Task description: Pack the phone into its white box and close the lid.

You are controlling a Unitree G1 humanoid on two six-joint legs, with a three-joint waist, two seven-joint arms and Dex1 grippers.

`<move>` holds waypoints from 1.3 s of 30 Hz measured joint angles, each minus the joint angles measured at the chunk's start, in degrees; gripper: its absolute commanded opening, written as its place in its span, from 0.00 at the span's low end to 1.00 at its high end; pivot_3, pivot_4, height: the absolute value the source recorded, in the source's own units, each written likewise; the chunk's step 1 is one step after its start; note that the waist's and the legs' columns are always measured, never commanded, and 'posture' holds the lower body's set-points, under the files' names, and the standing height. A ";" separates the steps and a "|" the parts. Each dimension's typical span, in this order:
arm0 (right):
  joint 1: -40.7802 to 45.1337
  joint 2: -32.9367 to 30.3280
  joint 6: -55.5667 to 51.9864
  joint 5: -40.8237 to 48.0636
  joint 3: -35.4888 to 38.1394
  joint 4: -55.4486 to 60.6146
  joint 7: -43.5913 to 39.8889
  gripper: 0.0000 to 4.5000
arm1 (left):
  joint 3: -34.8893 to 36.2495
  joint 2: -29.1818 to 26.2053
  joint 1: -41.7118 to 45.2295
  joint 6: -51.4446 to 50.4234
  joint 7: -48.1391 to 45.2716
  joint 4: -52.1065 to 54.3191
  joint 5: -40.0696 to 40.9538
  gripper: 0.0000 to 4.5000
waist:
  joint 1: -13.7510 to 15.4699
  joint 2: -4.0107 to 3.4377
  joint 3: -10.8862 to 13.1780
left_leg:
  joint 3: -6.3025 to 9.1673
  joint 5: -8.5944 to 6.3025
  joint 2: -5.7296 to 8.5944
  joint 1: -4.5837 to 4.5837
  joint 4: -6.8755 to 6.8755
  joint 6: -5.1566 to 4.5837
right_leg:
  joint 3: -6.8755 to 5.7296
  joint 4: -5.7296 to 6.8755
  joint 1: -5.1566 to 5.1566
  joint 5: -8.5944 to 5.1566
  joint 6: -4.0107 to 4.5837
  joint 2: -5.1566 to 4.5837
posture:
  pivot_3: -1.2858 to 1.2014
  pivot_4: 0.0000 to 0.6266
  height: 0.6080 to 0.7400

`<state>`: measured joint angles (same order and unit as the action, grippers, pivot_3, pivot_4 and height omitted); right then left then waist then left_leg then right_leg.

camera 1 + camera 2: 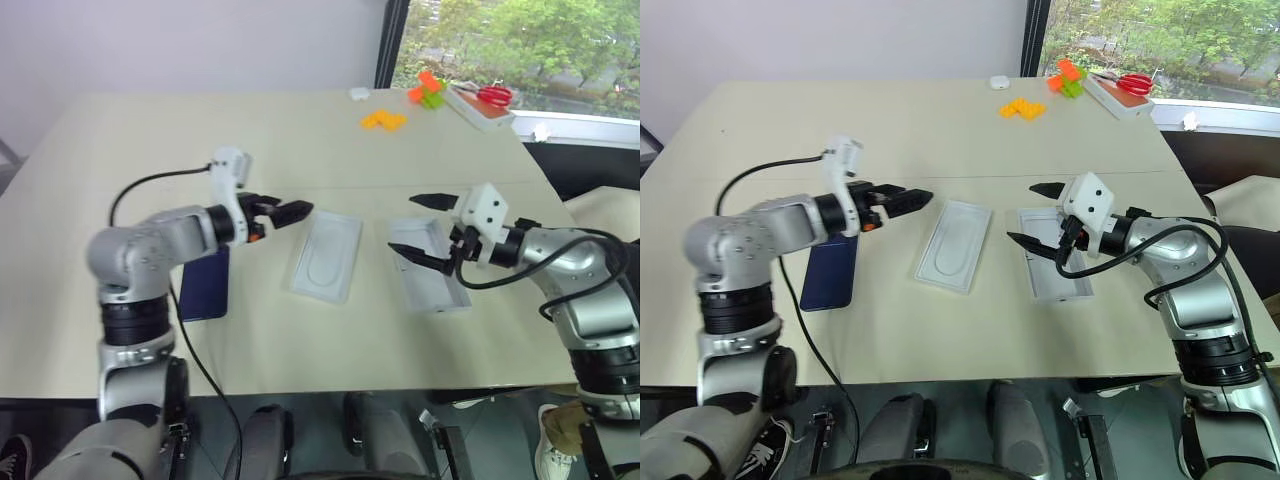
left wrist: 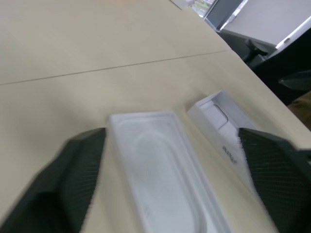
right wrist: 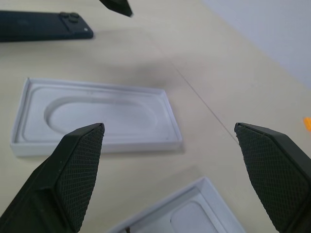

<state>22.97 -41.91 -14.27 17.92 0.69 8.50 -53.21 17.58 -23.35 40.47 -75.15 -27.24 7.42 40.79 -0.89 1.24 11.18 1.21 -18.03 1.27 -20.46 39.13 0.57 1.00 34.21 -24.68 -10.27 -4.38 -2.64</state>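
phone: (image 1: 830,272) lies flat on the table at the left, glossy back up, camera cluster at its far end in the right wrist view. Nothing touches it.
phone axis: long side runs near to far, roughly parallel to the insert and the box.
insert: (image 1: 953,245) thin white tray with an oval recess, in the middle of the table between the phone and the box.
box: (image 1: 1055,268) open white tray at the right, under the right gripper; a pale rounded shape shows on its floor, so I cannot tell from here whether this is the tray or the lid.
left gripper: (image 1: 910,199) released, fingers spread and empty, raised above the table, pointing right toward the insert.
right gripper: (image 1: 1035,213) jaws wide apart and empty, hovering over the far end of the box, pointing left.
key relation: the phone sits to the left of and below the left gripper, beside that arm's forearm, well apart from the right gripper. The left arm is clearly the nearer one.
next move, as judged: the left gripper would swing back left past the phone without taking it, while the right gripper moves left to the insert to close on it.
risk: a thin glossy slab flat on the table gives little edge to pinch.
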 measured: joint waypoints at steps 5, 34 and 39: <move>2.02 2.21 0.00 -0.37 -1.84 0.36 0.05 1.00 | 5.31 -8.15 -0.53 -2.21 -3.54 -7.52 2.60 0.99 | 0.03 0.02 0.02 | 0.02 -0.01 0.00 -0.04 -0.01 -0.01 | -0.03 -0.01 -0.03 0.00 0.00 0.00 | 0.52 0.24 1.00; 11.34 14.24 18.43 -22.28 -20.16 -2.21 5.15 0.27 | 9.24 -31.27 -22.85 -0.64 -26.34 -24.86 6.19 1.00 | -0.17 0.01 0.02 | -0.07 -0.01 -0.06 -0.90 0.00 0.01 | -0.06 0.15 -1.01 0.10 0.18 -0.13 | 0.52 0.24 1.00; 15.98 20.05 27.86 -33.24 -28.00 -10.61 10.07 0.01 | 10.08 -28.26 -22.08 -2.25 -25.30 -26.51 7.06 1.00 | -0.26 0.01 0.02 | -0.08 0.02 -0.05 -0.90 0.00 0.06 | -0.07 0.22 -1.04 0.11 0.18 -0.11 | 0.52 0.24 1.00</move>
<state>38.95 -21.86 13.59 -15.32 -27.31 -2.12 -43.14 27.66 -51.61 18.39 -77.40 -52.53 -19.09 47.85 -1.15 1.26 11.20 1.14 -18.02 1.21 -21.36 39.13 0.63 0.93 34.43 -25.72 -10.16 -4.19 -2.75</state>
